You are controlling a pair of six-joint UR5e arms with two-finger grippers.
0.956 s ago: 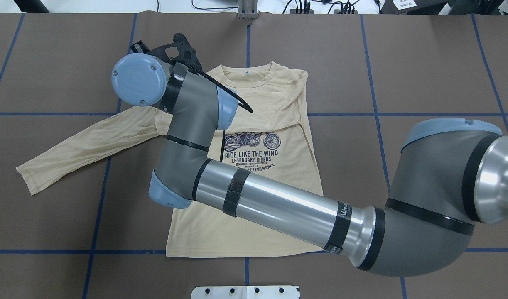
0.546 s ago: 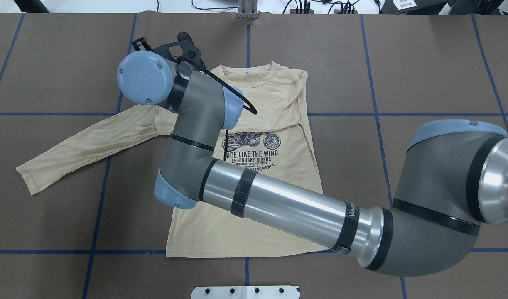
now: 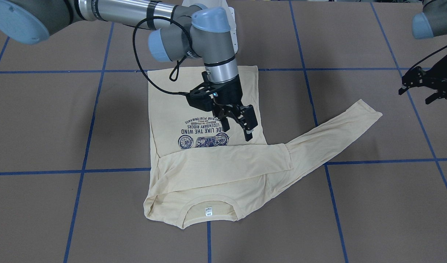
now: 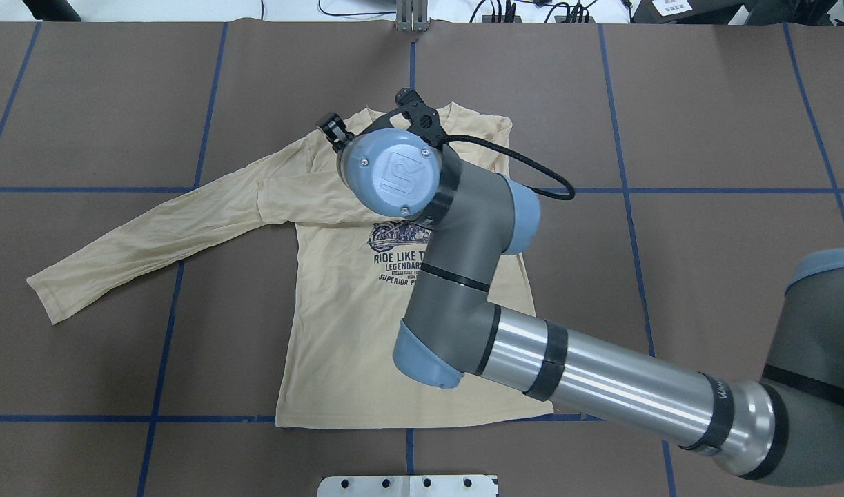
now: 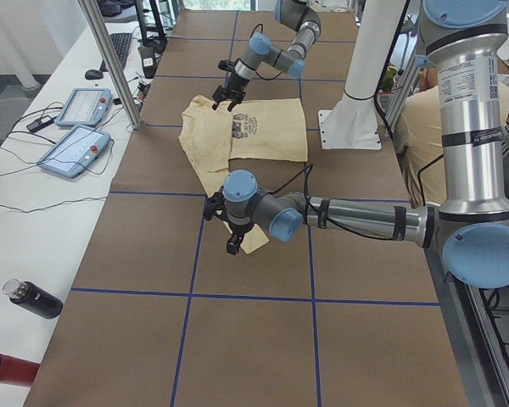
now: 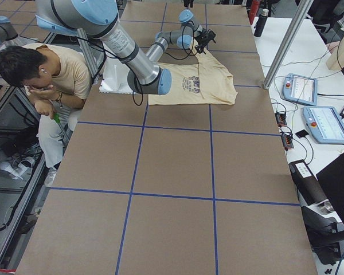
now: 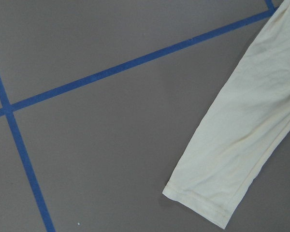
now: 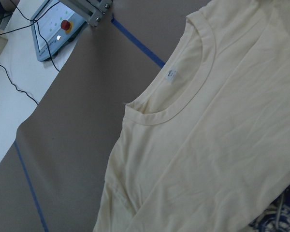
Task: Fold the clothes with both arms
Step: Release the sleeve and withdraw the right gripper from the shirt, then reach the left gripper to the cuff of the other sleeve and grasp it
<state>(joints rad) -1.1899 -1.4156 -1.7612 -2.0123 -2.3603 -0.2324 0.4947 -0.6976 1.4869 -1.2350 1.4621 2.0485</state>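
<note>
1. Inspecting the table (image 3: 44,128), we find the T-shirt (image 4: 339,345) lying flat and print (image 3: 201,135) up, its collar on the side away from the robot. The folded sleeve (image 3: 223,164) lies across the chest. The outstretched sleeve (image 3: 329,135) runs toward the robot's left.
2. The right gripper (image 3: 238,128) hangs over the chest beside the print, its jaws apart and holding nothing. The left gripper (image 3: 415,95) hovers above bare table near the cuff (image 7: 198,193). Its prongs look spread and it carries nothing.
3. Hazard one: the fabric is thin. We judge that a pinch at the cuff could catch only the upper layer, or close on nothing, leaving the sleeve behind.
4. Hazard two: hauling the outstretched sleeve inward could drag the body askew and disturb the folded sleeve, because nothing pins the shirt down.
5. Hazard three: the right gripper sits just beside the edge of the folded sleeve. A careless descent could snag that edge and pull the fold open. The slack cable (image 3: 150,47) looping off the wrist might also brush the cloth.
6. Hazard four: if both arms work over the chest together, we consider contact between them possible.
7. Count:
   - One T-shirt.
   - Two sleeves, one folded and one outstretched.
   - One neck label (image 3: 208,211).
   - Two arms, namely the right arm (image 4: 601,386) and the left arm (image 5: 365,216).
   - Two grippers.
</note>
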